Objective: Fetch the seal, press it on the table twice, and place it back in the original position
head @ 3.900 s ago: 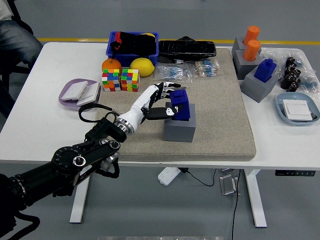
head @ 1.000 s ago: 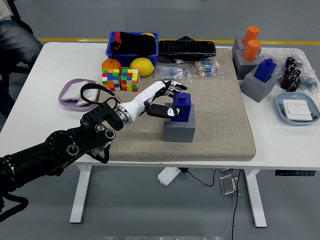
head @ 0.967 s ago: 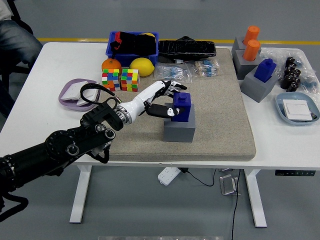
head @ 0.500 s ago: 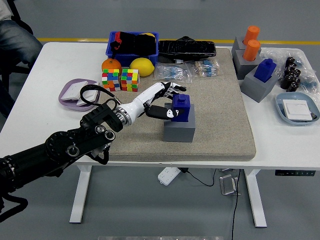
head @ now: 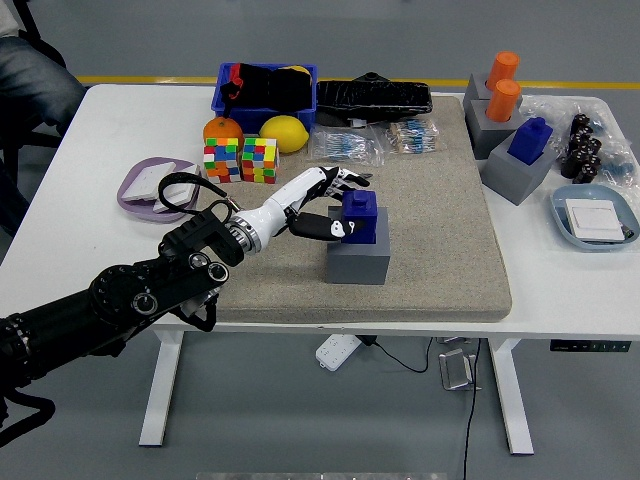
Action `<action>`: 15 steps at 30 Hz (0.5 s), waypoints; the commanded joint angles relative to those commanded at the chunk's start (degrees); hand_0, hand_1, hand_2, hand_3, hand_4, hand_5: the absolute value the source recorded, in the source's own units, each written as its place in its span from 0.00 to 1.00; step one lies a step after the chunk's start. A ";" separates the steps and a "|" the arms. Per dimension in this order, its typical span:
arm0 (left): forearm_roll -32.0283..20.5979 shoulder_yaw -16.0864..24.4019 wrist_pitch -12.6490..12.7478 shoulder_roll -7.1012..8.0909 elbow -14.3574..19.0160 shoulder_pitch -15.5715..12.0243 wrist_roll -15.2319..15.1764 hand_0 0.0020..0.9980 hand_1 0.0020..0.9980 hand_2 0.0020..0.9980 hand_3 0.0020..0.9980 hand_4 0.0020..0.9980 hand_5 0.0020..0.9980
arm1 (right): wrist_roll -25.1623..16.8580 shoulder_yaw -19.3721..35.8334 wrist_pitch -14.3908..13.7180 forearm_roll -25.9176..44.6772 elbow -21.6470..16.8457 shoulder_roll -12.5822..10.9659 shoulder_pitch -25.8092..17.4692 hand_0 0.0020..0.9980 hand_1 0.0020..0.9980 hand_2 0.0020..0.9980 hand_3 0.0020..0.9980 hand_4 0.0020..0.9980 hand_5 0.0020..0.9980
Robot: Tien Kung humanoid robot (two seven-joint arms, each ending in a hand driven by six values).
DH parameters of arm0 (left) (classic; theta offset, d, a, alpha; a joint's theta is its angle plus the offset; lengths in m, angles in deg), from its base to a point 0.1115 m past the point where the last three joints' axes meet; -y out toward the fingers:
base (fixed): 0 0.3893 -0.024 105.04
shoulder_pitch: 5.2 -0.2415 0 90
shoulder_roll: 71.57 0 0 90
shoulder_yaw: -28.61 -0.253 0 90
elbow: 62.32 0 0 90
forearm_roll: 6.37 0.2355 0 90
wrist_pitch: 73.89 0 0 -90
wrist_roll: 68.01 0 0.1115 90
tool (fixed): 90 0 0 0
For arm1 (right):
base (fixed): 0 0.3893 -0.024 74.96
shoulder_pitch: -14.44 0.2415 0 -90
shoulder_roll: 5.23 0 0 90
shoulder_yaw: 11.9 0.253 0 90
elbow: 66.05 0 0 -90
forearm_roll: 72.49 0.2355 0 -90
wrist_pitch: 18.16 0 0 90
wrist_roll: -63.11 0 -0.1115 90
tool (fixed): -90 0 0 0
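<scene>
The blue seal [head: 359,217] sits just right of the frame's centre, on top of its grey block [head: 358,260], which stands on the tan mat [head: 440,220]. My left hand [head: 325,205] is partly open around the seal: my white fingers [head: 335,181] stretch above its far upper edge and my thumb presses its near face. Whether the seal's base is fully seated in the block or raised slightly off it, I cannot tell from this angle. My black left arm [head: 130,300] comes in from the lower left corner of the frame.

Above and left of my hand are two colour cubes [head: 241,160], with an orange [head: 221,129] and a lemon [head: 284,133] just behind them, and a blue bin [head: 266,88] at the top. At the upper right stand two orange seals [head: 503,84] in grey holders and another blue seal [head: 530,140] on a grey block. The white table [head: 90,180] carries a lilac dish [head: 150,187] at the left.
</scene>
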 joint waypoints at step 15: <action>0.06 0.45 -1.28 0.09 -0.34 -0.12 -0.11 0.91 0.92 0.85 0.89 1.00 0.00 | 0.01 0.04 0.00 0.16 0.00 0.06 0.02 0.89 0.75 0.73 0.75 0.88 0.55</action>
